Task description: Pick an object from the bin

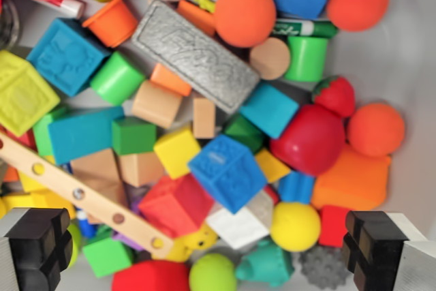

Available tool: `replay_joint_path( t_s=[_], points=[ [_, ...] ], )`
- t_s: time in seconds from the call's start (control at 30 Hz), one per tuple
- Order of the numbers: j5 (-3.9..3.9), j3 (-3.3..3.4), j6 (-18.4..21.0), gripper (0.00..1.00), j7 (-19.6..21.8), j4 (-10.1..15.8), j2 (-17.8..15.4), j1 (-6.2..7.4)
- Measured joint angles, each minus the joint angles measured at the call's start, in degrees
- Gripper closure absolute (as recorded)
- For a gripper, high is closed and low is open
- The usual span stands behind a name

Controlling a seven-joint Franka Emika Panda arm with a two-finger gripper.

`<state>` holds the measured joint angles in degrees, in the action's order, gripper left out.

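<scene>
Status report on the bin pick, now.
Gripper open, empty, above the bin. Blue embossed cube nearest between the fingers. Red cube and white block crowd it.

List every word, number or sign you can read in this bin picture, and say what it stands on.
Nothing reads clearly.
Grey slab: raised marks, too blurred to read.
Blue cube: raised marks, unreadable.
Blue block: embossed pattern, unreadable.
Green marker: dark print, too small to read.
</scene>
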<state>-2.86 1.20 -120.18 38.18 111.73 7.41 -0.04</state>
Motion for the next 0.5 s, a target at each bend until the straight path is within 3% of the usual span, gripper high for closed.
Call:
replay_joint_path(
  t_s=[0.5],
  points=[
    [0.04, -1.47, -2.47, 0.0, -5.56, 0.91, 1.67, 0.79]
  ],
)
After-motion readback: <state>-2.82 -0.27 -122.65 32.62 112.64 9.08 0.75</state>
